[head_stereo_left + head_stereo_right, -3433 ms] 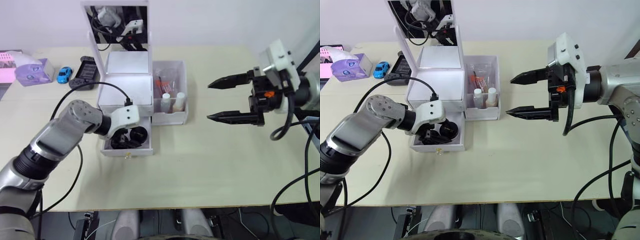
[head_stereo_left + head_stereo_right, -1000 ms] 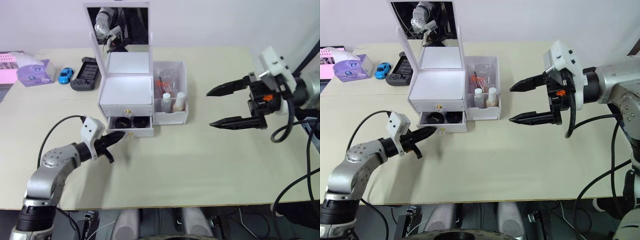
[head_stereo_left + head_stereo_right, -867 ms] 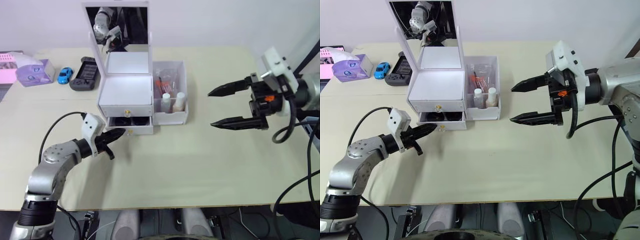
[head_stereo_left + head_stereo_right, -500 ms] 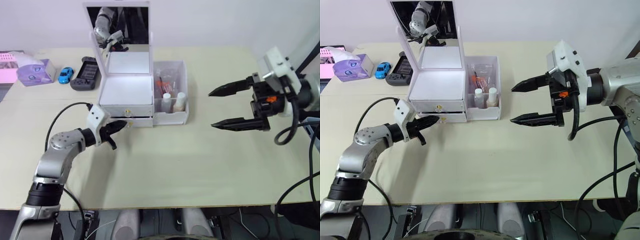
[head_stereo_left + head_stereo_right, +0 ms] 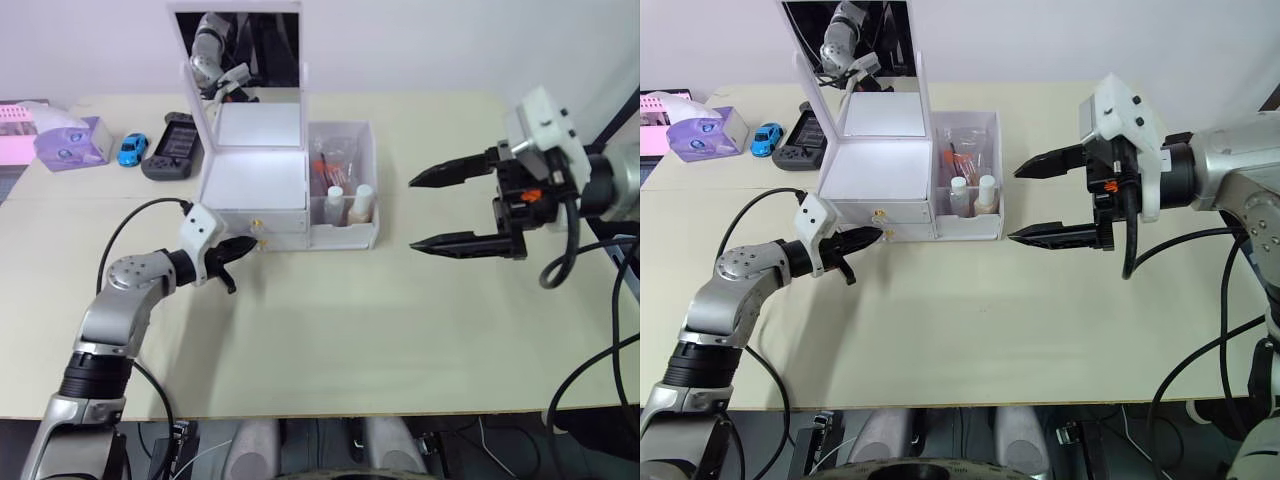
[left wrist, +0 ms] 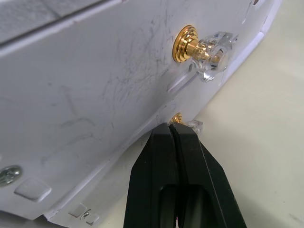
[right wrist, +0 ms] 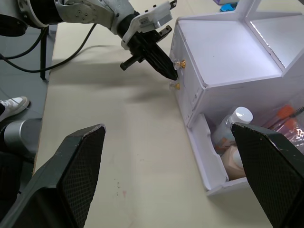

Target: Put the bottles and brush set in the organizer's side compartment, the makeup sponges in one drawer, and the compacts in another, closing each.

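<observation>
With both gold-knobbed drawers pushed flush into its front, the organizer [image 5: 255, 190] stands toward the far side of the surface [image 5: 330, 330], its tall mirror [image 5: 238, 50] raised at the back. The left end effector [image 5: 872, 237] sits low at the drawer front with its two black fingers [image 6: 173, 156] pressed together, their tips right at the lower knob [image 6: 183, 122], just under the upper knob [image 6: 202, 45]; whether they actually touch the lower knob cannot be told.

The side compartment [image 5: 345, 190], on the robot's right of the drawer section, holds the two bottles [image 5: 347, 203] standing upright side by side at its near end, the clear one with the white cap on the left and the beige one on the right. Behind them lies the brush set [image 5: 332, 160], its clear pouch showing pink-orange handles.

The right end effector [image 5: 440, 210] hangs above the surface well to the right of the organizer, its fingers spread wide apart and pointing toward the side compartment, holding nothing.

At the far left edge of the surface lie a purple-and-white box [image 5: 70, 140], a small blue toy car [image 5: 130, 150] and a dark handheld device [image 5: 172, 148], all well apart from the organizer's drawers.
</observation>
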{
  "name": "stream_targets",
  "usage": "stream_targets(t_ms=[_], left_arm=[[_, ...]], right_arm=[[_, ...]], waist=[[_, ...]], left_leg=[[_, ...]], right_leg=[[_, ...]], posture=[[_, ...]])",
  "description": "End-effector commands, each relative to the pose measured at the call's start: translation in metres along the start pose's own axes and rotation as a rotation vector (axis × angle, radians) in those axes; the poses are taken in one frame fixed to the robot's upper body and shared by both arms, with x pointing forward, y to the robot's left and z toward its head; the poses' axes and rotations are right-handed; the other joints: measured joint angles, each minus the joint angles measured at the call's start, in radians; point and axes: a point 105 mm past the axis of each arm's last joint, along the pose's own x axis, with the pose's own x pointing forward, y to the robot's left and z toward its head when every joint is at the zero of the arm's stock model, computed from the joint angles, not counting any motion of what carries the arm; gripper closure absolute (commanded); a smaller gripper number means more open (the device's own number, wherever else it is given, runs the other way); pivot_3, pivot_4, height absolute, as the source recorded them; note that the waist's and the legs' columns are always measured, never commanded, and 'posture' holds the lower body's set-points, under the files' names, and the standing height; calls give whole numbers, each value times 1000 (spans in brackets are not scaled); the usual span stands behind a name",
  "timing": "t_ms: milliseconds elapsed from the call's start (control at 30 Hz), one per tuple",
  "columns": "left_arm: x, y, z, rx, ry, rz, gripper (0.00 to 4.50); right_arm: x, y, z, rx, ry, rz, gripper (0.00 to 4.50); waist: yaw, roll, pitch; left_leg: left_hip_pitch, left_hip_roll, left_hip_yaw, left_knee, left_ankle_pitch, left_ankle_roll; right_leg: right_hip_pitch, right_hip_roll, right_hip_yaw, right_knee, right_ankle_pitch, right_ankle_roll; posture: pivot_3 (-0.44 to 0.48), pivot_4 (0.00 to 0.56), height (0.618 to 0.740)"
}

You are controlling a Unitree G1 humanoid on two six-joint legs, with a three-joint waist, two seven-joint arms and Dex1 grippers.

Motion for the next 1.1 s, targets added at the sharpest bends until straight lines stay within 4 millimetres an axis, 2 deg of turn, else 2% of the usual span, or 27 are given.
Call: stream_targets(t_ms=[33,100,267,333,400,500,567,600,700,900,967,1100], left_arm=[[3,4,16,56,-45,13,4469],[1,4,14,54,-36,14,4469],[-15,-11,8,0,-5,-103,4469],[-31,-5,12,-42,-35,-101,4469],[-48,5,15,-59,-53,-75,4469],[-73,27,19,-67,-73,6,3155],[-88,44,16,-40,-60,87,2109],[-94,54,14,-47,-49,131,1612],[-121,81,8,-35,-20,255,36],[-146,105,5,-45,-8,394,36],[-147,106,4,-37,-9,416,36],[-147,104,-5,-23,15,447,36]], right_arm=[[-5,0,9,-34,-24,-24,0],[-5,0,8,-22,-27,-23,0],[-11,-6,3,40,-53,-58,0],[-14,-8,-12,95,-45,-104,0],[-17,-10,-37,145,19,-175,0],[-23,-20,-56,216,-24,-299,0],[-31,-26,-64,213,-56,-390,0],[-39,-32,-66,224,-97,-452,0],[-66,-41,-92,227,-105,-643,0],[-102,-43,-130,188,-131,-921,0],[-108,-42,-143,187,-119,-974,0],[-104,-40,-159,166,-101,-1008,0]], waist=[[1,0,0],[1,0,0],[-4,0,0],[-3,-1,0],[-3,-2,-1],[-3,-1,0],[-4,-1,0],[-3,0,0],[-2,-1,0],[-3,-2,-1],[-4,-2,-1],[-8,-1,-1]], left_leg=[[0,0,0,0,0,0],[0,0,0,1,0,0],[0,0,0,0,0,0],[0,0,1,-1,0,0],[0,0,0,-3,0,0],[-1,0,0,-3,0,0],[0,0,1,-2,0,0],[0,0,1,-2,0,0],[0,0,1,-1,0,0],[0,0,1,-1,0,0],[0,0,1,-2,0,0],[2,0,1,-2,0,0]], right_leg=[[0,0,0,0,0,0],[1,0,0,0,0,0],[1,0,0,-1,0,0],[0,0,0,-2,0,0],[0,0,0,-2,0,2],[-1,0,0,-2,1,3],[-1,0,0,-2,0,0],[-1,0,0,-2,0,0],[1,0,0,-2,0,0],[1,0,0,-3,0,0],[1,0,0,-2,0,1],[1,0,0,-1,0,0]], posture=[[0,150,740],[0,150,740],[0,150,740],[0,150,740],[0,150,740],[0,150,740],[0,150,740],[0,150,740],[0,150,740],[0,150,740],[0,150,740],[0,150,740]])
